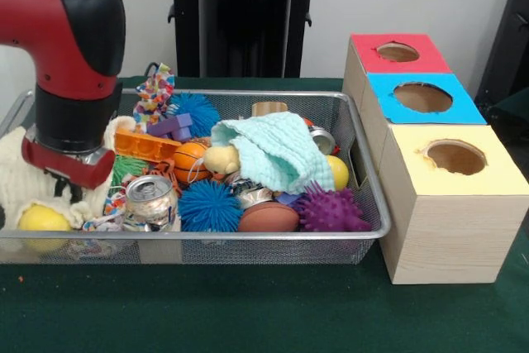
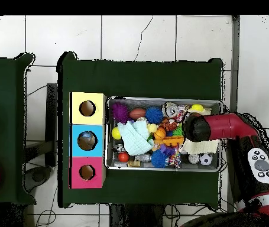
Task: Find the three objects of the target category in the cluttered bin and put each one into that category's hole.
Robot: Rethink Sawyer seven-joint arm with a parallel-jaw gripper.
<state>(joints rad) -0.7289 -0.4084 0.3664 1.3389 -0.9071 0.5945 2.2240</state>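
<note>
Silver mesh bin point(image 1: 374, 196), mint cloth point(image 1: 277, 150) — purple spiky ball point(image 1: 331, 209), yellow-topped box point(image 1: 496, 175)

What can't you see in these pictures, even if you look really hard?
- End effector: the cream cloth hides its tips in the front view, and the red arm hides it from overhead, so open or shut is unknown.
- Bin bottom: the mint cloth and piled toys cover whatever lies beneath.
- Inside the yellow box, blue box and red box: holes look dark in both views.

The cluttered bin point(image 1: 374, 204) is a wide, shallow basket of silver wire mesh with a metal rim; it lies flat on the green tabletop point(image 1: 248, 312), just beside three wooden boxes point(image 1: 450, 204); mixed toys and cans fill it.
</note>
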